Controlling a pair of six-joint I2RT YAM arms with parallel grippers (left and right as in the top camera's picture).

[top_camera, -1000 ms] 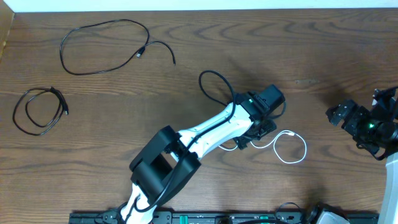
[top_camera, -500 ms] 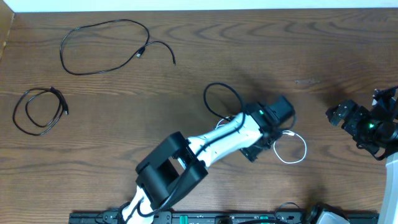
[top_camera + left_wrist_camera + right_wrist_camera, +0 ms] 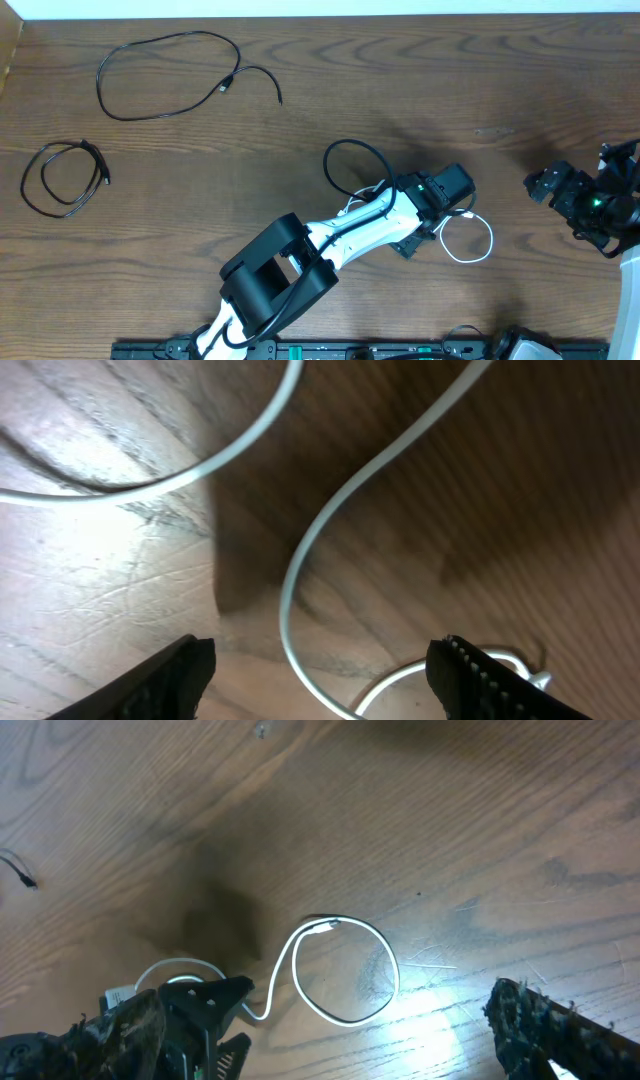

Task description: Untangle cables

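The white cable [image 3: 492, 238] lies in a loop on the table right of centre. My left gripper [image 3: 412, 240] hangs low over its left part, open. In the left wrist view the white cable [image 3: 290, 570] runs between the two fingers of that gripper [image 3: 320, 675] without touching either. Two black cables lie apart at the far left, one a wide loop [image 3: 178, 35], the other a small coil [image 3: 88, 150]. My right gripper [image 3: 558, 190] hovers open at the right edge. The right wrist view shows the white loop [image 3: 396, 982] ahead of its empty jaws [image 3: 340, 1035], beside the left gripper [image 3: 215, 1020].
The left arm's own thick black cable arcs up in a loop [image 3: 350, 150] just left of its wrist. The table's back edge [image 3: 320, 14] runs along the top. The arms' base rail [image 3: 300, 350] lines the front edge.
The left arm has moved slightly toward the front edge, and its gripper now covers the left end of the white cable. The cables and the right arm have not moved.
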